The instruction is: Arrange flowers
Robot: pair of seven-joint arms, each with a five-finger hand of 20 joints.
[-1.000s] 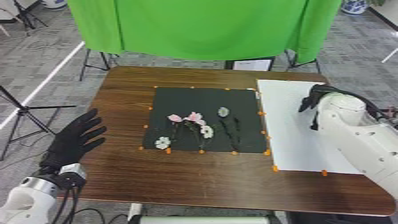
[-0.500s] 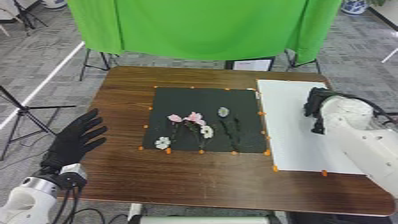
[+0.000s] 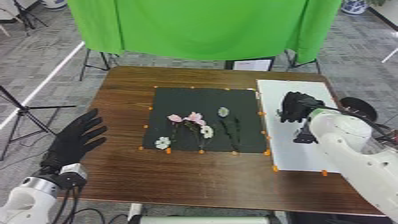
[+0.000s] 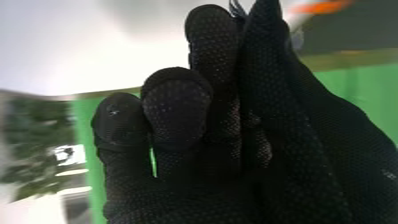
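Fingers are straight and spread on the left hand (image 3: 69,145), beside the wooden table (image 3: 204,182). White and pink flowers (image 3: 194,117) lie on the black sheet (image 3: 178,97). Right hand (image 3: 300,106) is over the white sheet (image 3: 306,160); its fingers are mostly closed. Green cloth (image 3: 209,30) hangs beyond.

The tabletop (image 3: 120,175) is faced in brown wood grain with a soft sheen. A smooth, matt finish is shown by the black mat (image 3: 187,96); the white sheet (image 3: 289,155) looks smooth and paper-like. The left hand (image 3: 69,142) and right hand (image 3: 300,106) are covered in matt black fabric, dotted and rough. Green cloth (image 3: 195,32) is draped.
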